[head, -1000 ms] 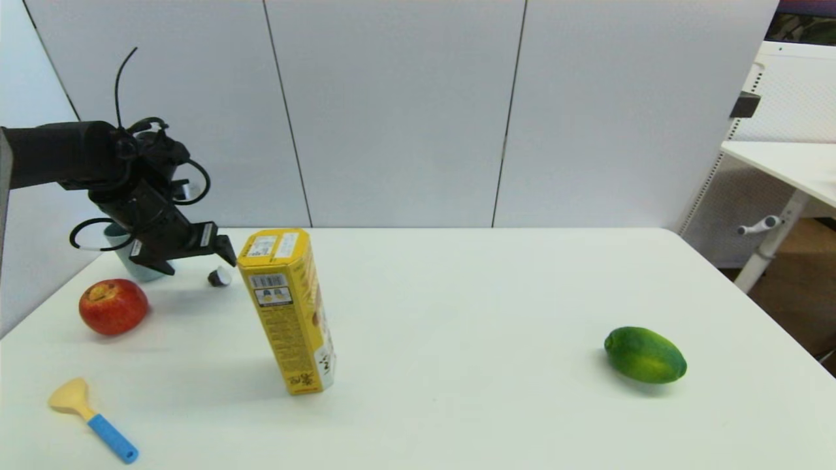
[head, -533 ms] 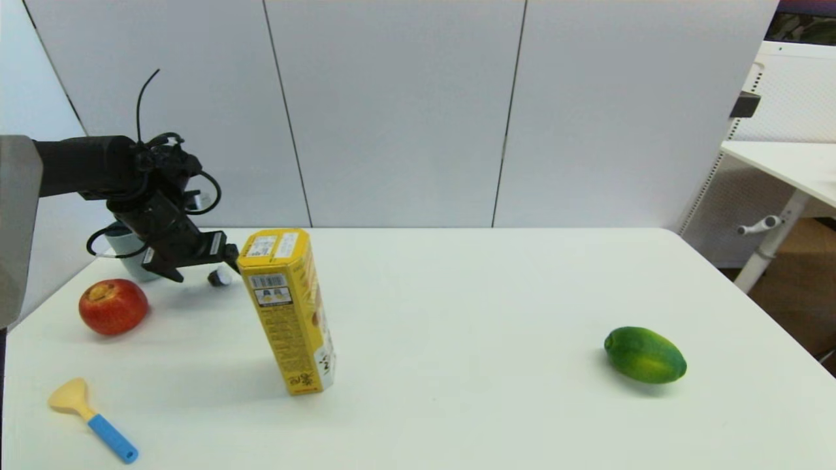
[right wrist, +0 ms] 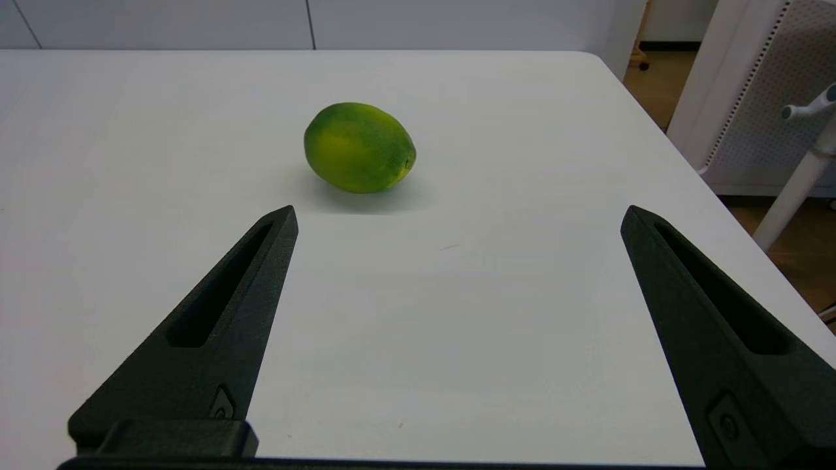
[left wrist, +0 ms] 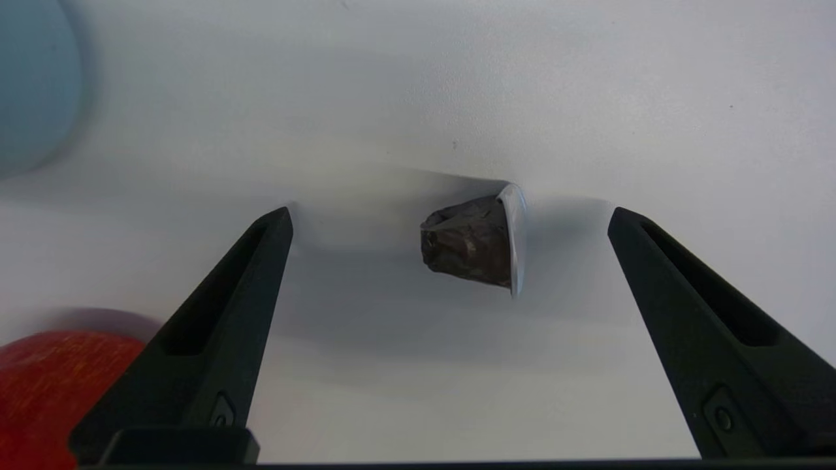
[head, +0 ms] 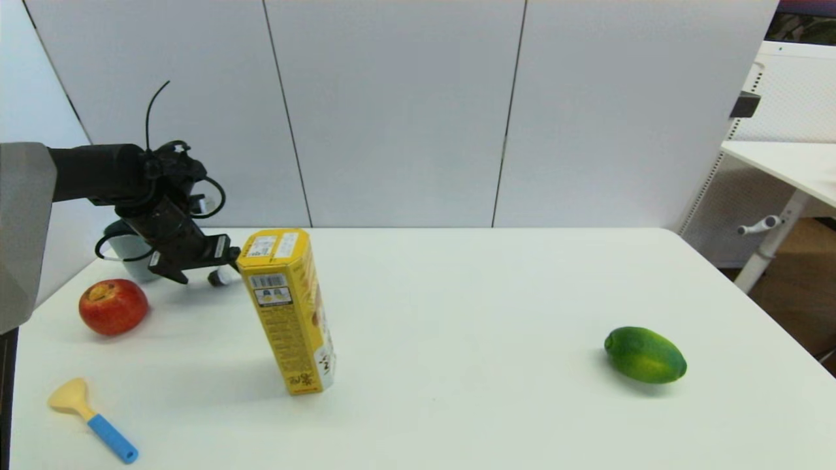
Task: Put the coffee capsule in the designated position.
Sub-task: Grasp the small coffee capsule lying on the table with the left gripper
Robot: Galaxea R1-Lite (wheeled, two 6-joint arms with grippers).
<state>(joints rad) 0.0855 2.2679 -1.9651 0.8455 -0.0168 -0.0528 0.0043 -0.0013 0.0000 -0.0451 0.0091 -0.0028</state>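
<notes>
The coffee capsule [head: 221, 277] [left wrist: 473, 240], a tiny dark pod with a silvery foil face, lies on its side on the white table between the apple and the yellow box. My left gripper [head: 208, 269] [left wrist: 450, 212] is open and low over it. In the left wrist view the pod sits between the two fingers, touching neither. The designated position has no mark on the tabletop that I can pick out. My right gripper [right wrist: 458, 210] is open and empty above the table's right part, near the green fruit; it is out of the head view.
A tall yellow box [head: 287, 310] stands just right of the capsule. A red apple [head: 113, 305] and a light-blue cup [head: 130, 254] are to its left. A spatula [head: 91, 418] lies front left, a green fruit [head: 645, 354] on the right.
My left arm has moved slightly right and down, bringing the open gripper lower over the capsule. The capsule has not moved.
</notes>
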